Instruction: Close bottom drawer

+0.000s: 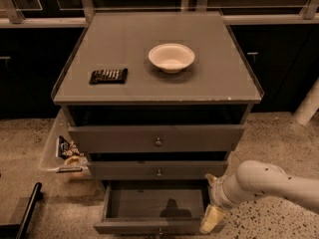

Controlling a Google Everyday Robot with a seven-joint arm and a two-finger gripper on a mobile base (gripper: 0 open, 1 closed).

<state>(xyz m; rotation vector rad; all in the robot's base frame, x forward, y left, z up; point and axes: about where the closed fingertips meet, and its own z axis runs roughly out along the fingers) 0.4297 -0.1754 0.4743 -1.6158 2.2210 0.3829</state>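
Pulled well out at the foot of the cabinet (pixel 219 91), the bottom drawer (pixel 129 227) is seen open. Its front is turned toward the camera, and its knob (pixel 159 230) is set at the middle of that front. The gripper (pixel 210 220) is held low at the right front corner of the drawer, as the view shows it. Whether it touches the end of the front or is only just beside it cannot be told, but the gripper is fully apart.

From the gripper the drawer lies toward the left of the view. Its long axis runs from side to side, across the direction of closing. The front must be pushed away from the camera, into the cabinet. It is therefore judged that the push is better given nearer the knob, since a push at one corner may skew the drawer.

Nothing is seen inside the drawer, only a shadow. On the surface (pixel 134 44) a bowl (pixel 171 58) is placed, and it looks empty. A bin (pixel 50 156) on the floor beside the cabinet holds some packets.
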